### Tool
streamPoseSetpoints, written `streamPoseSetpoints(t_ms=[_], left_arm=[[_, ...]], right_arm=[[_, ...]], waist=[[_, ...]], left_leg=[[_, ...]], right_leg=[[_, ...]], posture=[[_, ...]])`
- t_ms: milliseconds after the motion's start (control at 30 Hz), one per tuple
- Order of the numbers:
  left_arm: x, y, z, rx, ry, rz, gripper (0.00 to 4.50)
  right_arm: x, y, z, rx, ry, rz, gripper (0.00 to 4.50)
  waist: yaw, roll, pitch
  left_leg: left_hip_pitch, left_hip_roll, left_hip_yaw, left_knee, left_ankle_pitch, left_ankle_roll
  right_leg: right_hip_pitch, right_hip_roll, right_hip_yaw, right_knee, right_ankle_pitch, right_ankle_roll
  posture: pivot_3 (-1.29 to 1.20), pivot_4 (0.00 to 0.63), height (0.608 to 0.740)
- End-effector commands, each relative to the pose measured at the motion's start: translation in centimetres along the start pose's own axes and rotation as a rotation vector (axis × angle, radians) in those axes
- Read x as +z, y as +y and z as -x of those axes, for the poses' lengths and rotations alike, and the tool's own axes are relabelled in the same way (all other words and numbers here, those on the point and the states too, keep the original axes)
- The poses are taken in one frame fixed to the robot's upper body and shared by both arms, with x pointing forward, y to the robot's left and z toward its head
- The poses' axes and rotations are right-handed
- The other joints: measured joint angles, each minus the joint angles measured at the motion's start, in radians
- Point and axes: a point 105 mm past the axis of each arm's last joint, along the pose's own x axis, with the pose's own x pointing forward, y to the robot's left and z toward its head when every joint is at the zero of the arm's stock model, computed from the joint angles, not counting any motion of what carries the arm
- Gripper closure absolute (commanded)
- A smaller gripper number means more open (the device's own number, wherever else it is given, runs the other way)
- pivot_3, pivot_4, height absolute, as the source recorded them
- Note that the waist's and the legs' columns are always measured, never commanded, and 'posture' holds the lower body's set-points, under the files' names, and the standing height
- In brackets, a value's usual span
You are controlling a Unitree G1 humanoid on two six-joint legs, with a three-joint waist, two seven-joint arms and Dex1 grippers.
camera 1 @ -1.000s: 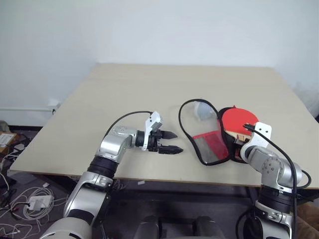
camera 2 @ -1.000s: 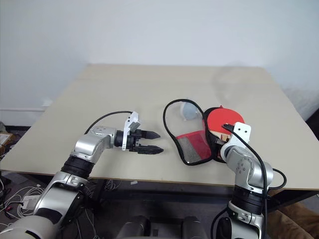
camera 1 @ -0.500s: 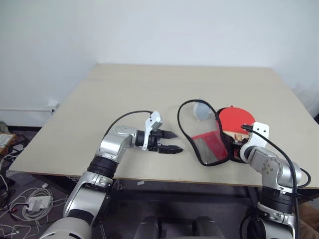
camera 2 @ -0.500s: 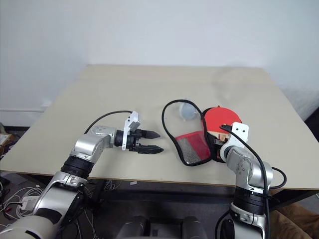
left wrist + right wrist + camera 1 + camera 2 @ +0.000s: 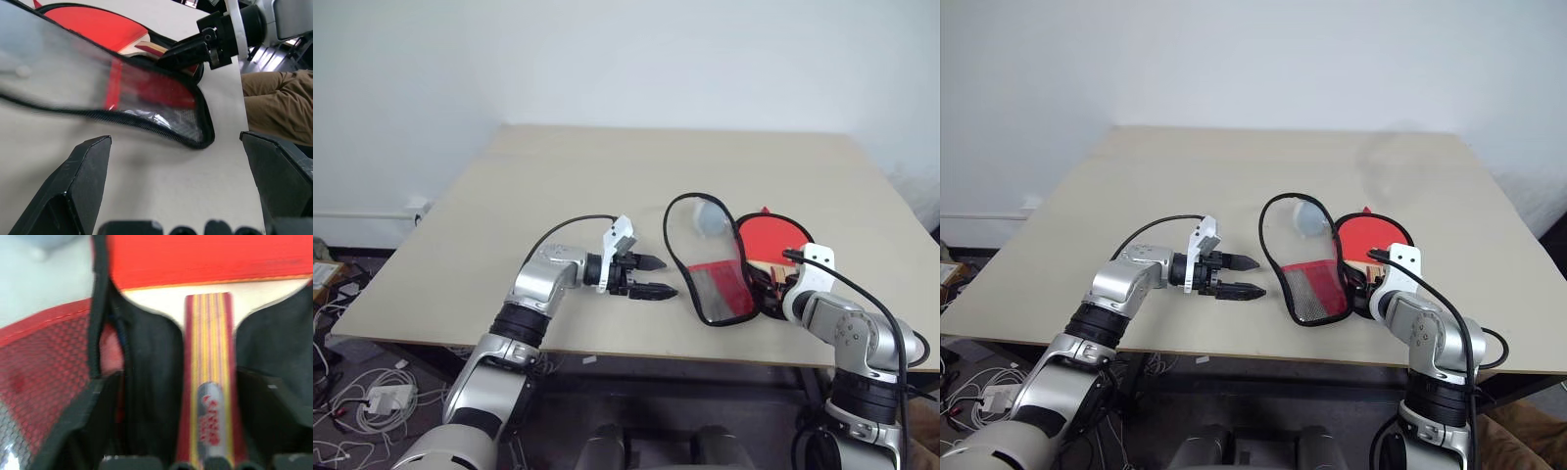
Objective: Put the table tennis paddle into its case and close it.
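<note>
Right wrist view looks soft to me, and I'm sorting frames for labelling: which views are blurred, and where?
Right wrist view: blurred all over, though the paddle handle's stripes still read. Left wrist view: the case flap is smeared at its far end, sharper at the near zip edge; the left pincer's fingers are crisp. Head views: sharp, evenly lit, with soft shadows on the table.

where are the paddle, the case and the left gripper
table tennis paddle [image 5: 773,238]: left eye view, red rubber face
case [image 5: 722,290]: left eye view, open flap's mesh panel
left gripper [image 5: 658,277]: left eye view, midway between its fingertips
</note>
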Motion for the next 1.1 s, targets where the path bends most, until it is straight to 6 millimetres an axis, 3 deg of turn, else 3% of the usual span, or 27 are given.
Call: streamPoseSetpoints(t_ms=[33, 200, 300, 400, 533, 733, 900, 1033, 1100], left_arm=[[1.7, 0.3, 0.2, 0.002, -0.024, -0.059, 0.00], [1.3, 0.5, -1.0, -0.022, -0.004, -0.076, 0.00], [1.2, 0.2, -2.6, -0.068, 0.011, -0.068, 0.00], [1.1, -0.9, -4.2, -0.167, 0.023, -0.080, 0.00], [2.0, -1.0, -5.8, -0.190, -0.027, -0.065, 0.00], [6.3, -2.9, -9.0, -0.306, -0.192, 0.055, 0.00], [9.1, -3.2, -7.6, -0.342, -0.255, 0.041, 0.00], [9.1, -1.5, -5.5, -0.246, -0.228, 0.021, 0.00], [8.3, 0.3, -3.1, -0.148, -0.201, 0.000, 0.00]], right_arm=[[3.2, 0.4, 2.1, 0.042, -0.142, 0.071, 0.05], [8.7, -1.5, 5.0, -0.006, -0.411, 0.068, 0.05], [10.7, -3.1, 6.3, -0.062, -0.526, 0.021, 0.05], [12.5, -4.1, 7.8, -0.044, -0.661, -0.140, 0.05], [13.1, -4.6, 8.9, -0.021, -0.750, -0.237, 0.05], [12.6, -5.1, 9.6, -0.051, -0.814, -0.270, 0.05], [12.4, -5.0, 10.1, -0.046, -0.842, -0.266, 0.05], [11.3, -5.2, 9.1, -0.088, -0.778, -0.223, 0.05], [10.9, -4.9, 8.4, -0.096, -0.750, -0.195, 0.05]], waist=[[0.000, 0.000, 0.000], [0.003, 0.000, 0.000], [0.005, 0.000, 0.000], [0.005, 0.000, 0.000], [0.003, 0.001, 0.000], [0.003, 0.001, 0.001], [-0.003, 0.003, 0.000], [-0.002, 0.003, 0.000], [-0.002, 0.003, 0.000]], left_leg=[[0.000, 0.000, 0.000, 0.000, 0.000, 0.000], [0.000, 0.000, 0.000, 0.000, 0.000, 0.000], [-0.001, 0.000, 0.000, 0.001, 0.000, 0.000], [-0.001, 0.000, 0.000, 0.000, 0.000, 0.000], [-0.001, 0.000, 0.000, 0.000, 0.000, 0.000], [-0.002, -0.001, 0.001, 0.000, 0.000, 0.000], [-0.001, 0.000, 0.001, -0.001, 0.000, 0.000], [0.000, 0.000, 0.001, -0.001, 0.000, 0.000], [0.000, 0.000, 0.001, -0.001, 0.000, 0.000]], right_leg=[[0.000, 0.000, 0.000, 0.000, 0.000, 0.000], [0.000, 0.000, 0.000, 0.000, -0.002, 0.003], [0.001, 0.000, 0.000, -0.001, -0.002, 0.003], [0.000, 0.000, 0.000, -0.001, -0.002, 0.003], [0.000, 0.000, 0.000, 0.000, -0.002, 0.003], [0.000, 0.000, 0.000, -0.001, -0.002, 0.003], [-0.001, 0.000, 0.001, 0.000, -0.002, 0.003], [-0.001, 0.001, 0.002, 0.000, -0.002, 0.003], [-0.001, 0.001, 0.002, 0.000, -0.002, 0.003]], posture=[[0.00, 0.000, 0.740], [0.00, 0.000, 0.740], [0.00, 0.000, 0.740], [0.00, 0.000, 0.740], [0.00, 0.000, 0.740], [0.00, 0.000, 0.740], [0.00, 0.000, 0.740], [0.00, 0.000, 0.740], [0.00, 0.000, 0.740]])
